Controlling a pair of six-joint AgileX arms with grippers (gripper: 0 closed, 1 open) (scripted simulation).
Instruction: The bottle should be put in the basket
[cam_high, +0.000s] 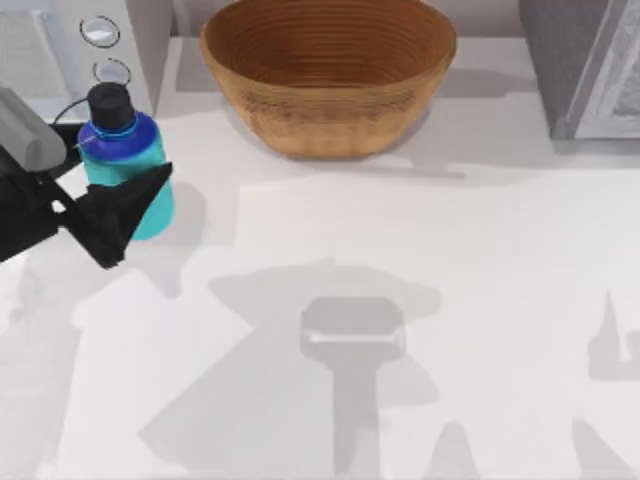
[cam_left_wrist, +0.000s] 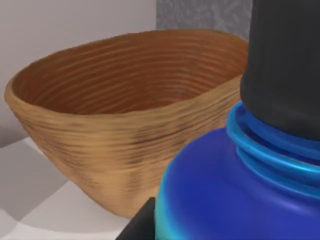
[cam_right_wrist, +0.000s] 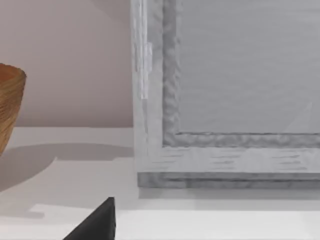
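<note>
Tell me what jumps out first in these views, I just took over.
The bright turquoise bottle stands upright at the table's left edge, with the left hand against its lower body. Behind and to its right, at the back centre, sits the big brown wicker basket, with nothing visible inside; the left wrist view shows it close beyond the bottle's blue shoulder and black cap.

White table, soft shadows; pale wall behind; grey framed cabinet at right.
</note>
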